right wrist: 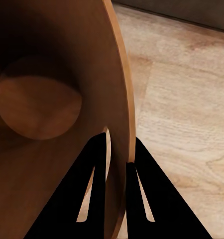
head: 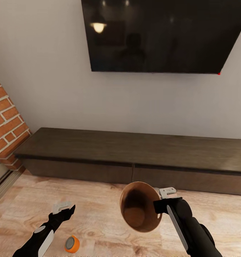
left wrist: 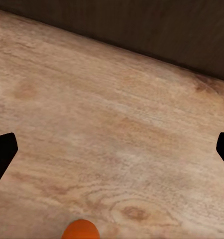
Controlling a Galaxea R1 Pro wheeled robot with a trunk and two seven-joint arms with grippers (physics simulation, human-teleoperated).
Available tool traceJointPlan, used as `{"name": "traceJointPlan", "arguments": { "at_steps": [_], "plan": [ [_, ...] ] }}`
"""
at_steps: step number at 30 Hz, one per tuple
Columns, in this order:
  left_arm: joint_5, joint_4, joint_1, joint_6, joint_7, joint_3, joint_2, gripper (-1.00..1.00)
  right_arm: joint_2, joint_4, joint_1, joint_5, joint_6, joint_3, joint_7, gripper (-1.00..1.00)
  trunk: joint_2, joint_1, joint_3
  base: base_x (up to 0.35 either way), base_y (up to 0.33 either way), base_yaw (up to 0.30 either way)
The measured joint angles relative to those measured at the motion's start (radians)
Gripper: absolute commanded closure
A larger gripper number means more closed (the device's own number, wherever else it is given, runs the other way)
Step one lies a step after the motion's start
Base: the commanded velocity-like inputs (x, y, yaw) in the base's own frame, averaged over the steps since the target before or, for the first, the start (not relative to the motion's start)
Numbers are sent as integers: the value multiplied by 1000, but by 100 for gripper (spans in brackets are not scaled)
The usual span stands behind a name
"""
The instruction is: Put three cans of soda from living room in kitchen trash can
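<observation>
Above the floor [head: 99, 200], right gripper [head: 162, 204] pinches tilted tash can [head: 140, 208]; left gripper [head: 65, 210] spread, empty.

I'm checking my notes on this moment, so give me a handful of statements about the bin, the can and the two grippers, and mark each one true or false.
1. The right gripper grips the bin by its rim, one finger inside and one outside. True.
2. The bin stands upright on the floor. False: it is held up and tilted, its mouth turned toward the head camera.
3. An orange can lies on the wood floor near the left gripper. True.
4. The left gripper is shut on the orange can. False: its fingers are spread apart with nothing between them.
5. A can sits inside the bin. False: the bin's round bottom shows bare.
</observation>
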State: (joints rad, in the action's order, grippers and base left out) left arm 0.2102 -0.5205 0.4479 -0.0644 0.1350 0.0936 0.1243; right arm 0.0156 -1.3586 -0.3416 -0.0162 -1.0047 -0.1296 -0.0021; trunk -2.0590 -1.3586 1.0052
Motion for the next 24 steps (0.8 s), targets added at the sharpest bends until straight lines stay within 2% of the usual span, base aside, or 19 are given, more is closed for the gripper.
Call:
{"name": "traceJointPlan", "arguments": {
  "at_steps": [24],
  "plan": [
    [0, 0, 0, 0, 0, 0, 0, -100, 0, -1, 0, 1, -2, 0, 1, 100, 0, 0, 39, 0, 0, 0]
  ]
}}
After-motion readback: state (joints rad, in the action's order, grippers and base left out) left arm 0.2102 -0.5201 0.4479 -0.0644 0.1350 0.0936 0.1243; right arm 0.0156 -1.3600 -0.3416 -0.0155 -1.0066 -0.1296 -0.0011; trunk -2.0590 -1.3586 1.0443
